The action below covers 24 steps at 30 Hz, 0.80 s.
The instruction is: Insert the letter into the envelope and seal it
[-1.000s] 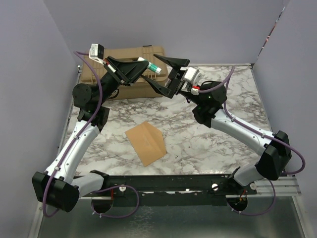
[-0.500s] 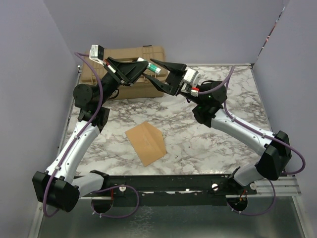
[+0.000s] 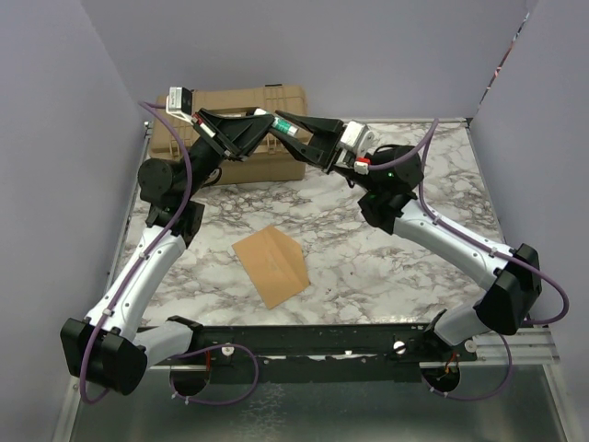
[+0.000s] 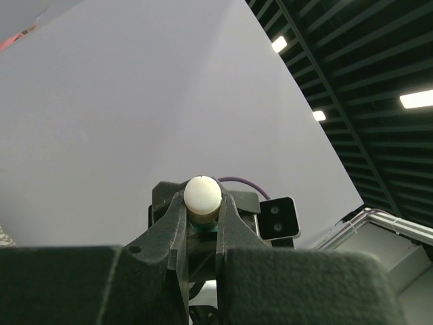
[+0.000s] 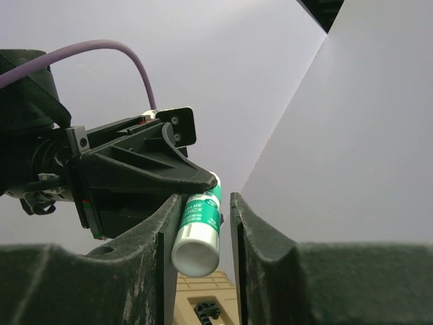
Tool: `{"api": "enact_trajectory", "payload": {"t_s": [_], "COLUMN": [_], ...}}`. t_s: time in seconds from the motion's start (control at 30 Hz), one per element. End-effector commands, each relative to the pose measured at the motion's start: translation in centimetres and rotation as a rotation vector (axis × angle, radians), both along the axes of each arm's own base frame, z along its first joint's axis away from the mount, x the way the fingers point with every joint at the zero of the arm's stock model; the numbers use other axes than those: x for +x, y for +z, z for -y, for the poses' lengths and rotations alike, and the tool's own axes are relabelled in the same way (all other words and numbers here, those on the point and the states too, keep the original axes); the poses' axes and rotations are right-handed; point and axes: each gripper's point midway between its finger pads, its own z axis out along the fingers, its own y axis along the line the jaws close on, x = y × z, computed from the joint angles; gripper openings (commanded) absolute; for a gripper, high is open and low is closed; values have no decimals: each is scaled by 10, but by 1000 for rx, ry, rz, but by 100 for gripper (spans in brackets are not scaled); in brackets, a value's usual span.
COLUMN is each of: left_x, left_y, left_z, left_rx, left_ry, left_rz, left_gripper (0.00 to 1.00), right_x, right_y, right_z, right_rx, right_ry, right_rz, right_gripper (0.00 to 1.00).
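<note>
The orange-brown envelope [image 3: 270, 265] lies flat on the marble table [image 3: 442, 184], in front of both arms. The letter is not in view. My left gripper [image 3: 267, 122] is raised at the back and shut on a green and white glue stick [image 3: 285, 123]; its white round end shows between the fingers in the left wrist view [image 4: 202, 196]. My right gripper [image 3: 299, 131] faces it. Its jaws stand either side of the stick's free end [image 5: 198, 233]. The stick touches one finger, with a small gap to the other.
A tan plastic case [image 3: 235, 138] stands at the back left under the raised grippers. Purple walls close in the left, back and right. A black rail [image 3: 313, 339] with the arm bases runs along the near edge.
My right gripper has stayed in about the same place and its wide-open jaws have narrowed around the glue stick's free end. The left gripper and the envelope have stayed put.
</note>
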Motion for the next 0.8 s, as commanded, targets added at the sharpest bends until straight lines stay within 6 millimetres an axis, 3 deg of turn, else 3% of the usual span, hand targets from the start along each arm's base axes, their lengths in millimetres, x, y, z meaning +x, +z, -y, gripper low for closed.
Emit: {"api": "enact_trajectory", "payload": {"t_s": [0.0, 0.2, 0.33, 0.47, 0.6, 0.63, 0.67, 0.7, 0.77], "left_x": [-4, -6, -7, -8, -8, -8, -8, -9, -11], "left_y": [-4, 0, 1, 1, 0, 0, 1, 2, 2], "left_z": [0, 1, 1, 2, 2, 2, 2, 1, 0], "left_rx": [11, 13, 16, 20, 21, 22, 24, 27, 38], "left_ry": [-2, -7, -11, -17, -18, -18, -15, -9, 14], "left_rz": [11, 22, 28, 29, 28, 30, 35, 45, 71], "left_gripper": [0, 0, 0, 0, 0, 0, 7, 20, 55], "right_x": [-8, -1, 3, 5, 4, 3, 3, 3, 7], "right_y": [19, 11, 6, 7, 10, 11, 12, 13, 15], "right_z": [7, 2, -4, -5, -3, -2, 0, 1, 4], "right_rx": [29, -8, -33, -38, -33, -24, -14, -7, 2], "right_ry": [4, -11, -19, -30, -40, -43, -46, -47, -59], "right_rz": [30, 26, 32, 53, 77, 81, 80, 66, 26], "right_gripper": [39, 42, 39, 24, 2, 0, 0, 0, 0]}}
